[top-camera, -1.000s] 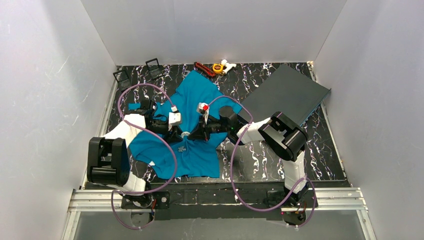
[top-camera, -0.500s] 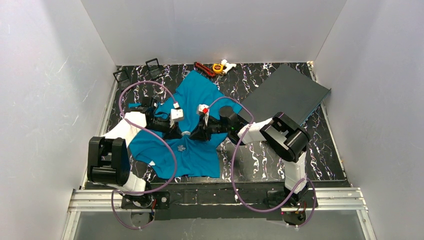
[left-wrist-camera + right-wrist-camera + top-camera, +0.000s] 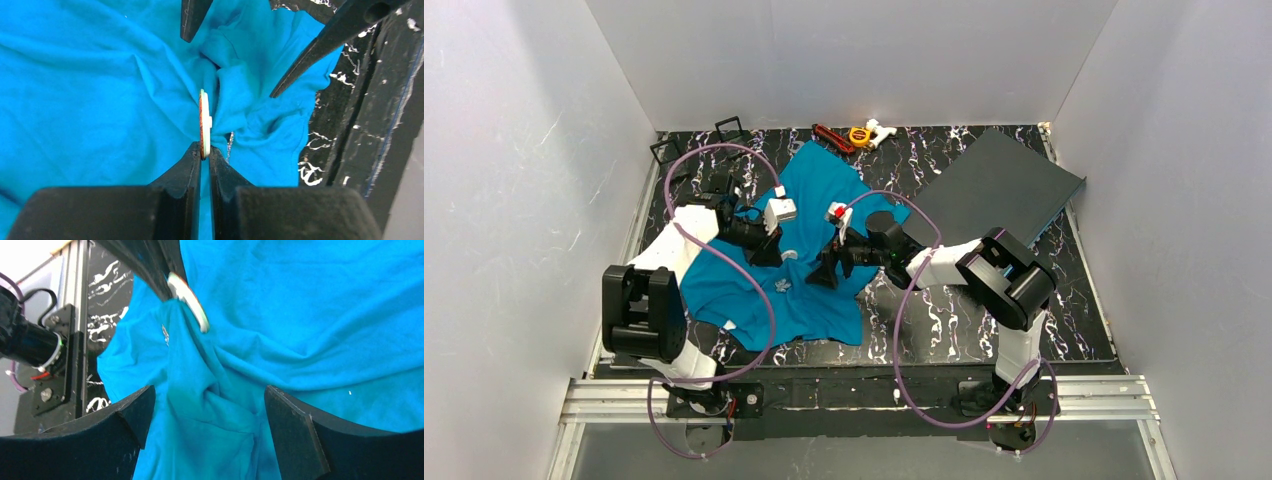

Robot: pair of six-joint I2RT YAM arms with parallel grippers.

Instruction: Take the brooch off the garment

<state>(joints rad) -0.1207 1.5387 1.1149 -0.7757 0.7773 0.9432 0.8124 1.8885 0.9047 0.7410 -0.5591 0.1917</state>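
Note:
The teal-blue garment (image 3: 819, 185) lies spread on the marbled black table (image 3: 944, 310). The brooch (image 3: 204, 122), a thin round white disc with a reddish-brown face, stands edge-on in my left gripper (image 3: 205, 150), which is shut on its lower rim. Cloth (image 3: 235, 100) is drawn up in a fold against the disc. My right gripper (image 3: 209, 410) hangs open over the bunched cloth (image 3: 310, 315), with nothing between its fingers. The right wrist view shows the brooch (image 3: 189, 301) just beyond, at the left fingers (image 3: 150, 265). From above, both grippers (image 3: 776, 258) (image 3: 822, 272) meet at the shirt's middle.
A flat dark grey board (image 3: 999, 185) lies at the back right. Small red, yellow and white tools (image 3: 854, 135) sit along the back wall. Black wire frames (image 3: 694, 140) stand at the back left. A small silver sparkly piece (image 3: 786, 287) rests on the shirt.
My right gripper has opened and let go of the cloth. My left gripper has shut on the brooch and pulled it toward the back, and the shirt has shifted with it.

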